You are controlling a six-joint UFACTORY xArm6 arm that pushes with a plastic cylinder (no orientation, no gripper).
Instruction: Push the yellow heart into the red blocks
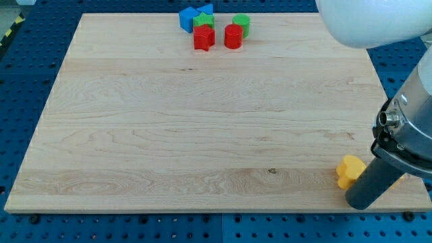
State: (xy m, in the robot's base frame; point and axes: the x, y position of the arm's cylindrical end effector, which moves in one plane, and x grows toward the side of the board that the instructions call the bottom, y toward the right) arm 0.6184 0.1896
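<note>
A yellow block (349,170), its shape partly hidden, lies near the board's bottom right corner. My tip (357,203) stands just below and right of it, touching or nearly touching it, and the rod covers its right side. The red blocks sit at the view's top centre: a red star (203,38) and a red cylinder (233,36), side by side with a small gap between them.
Just behind the red blocks are a blue block (188,19), a second blue block (206,9), a green star (203,21) and a green cylinder (241,23). The wooden board (202,121) lies on a blue perforated table. The arm's body (405,128) fills the view's right edge.
</note>
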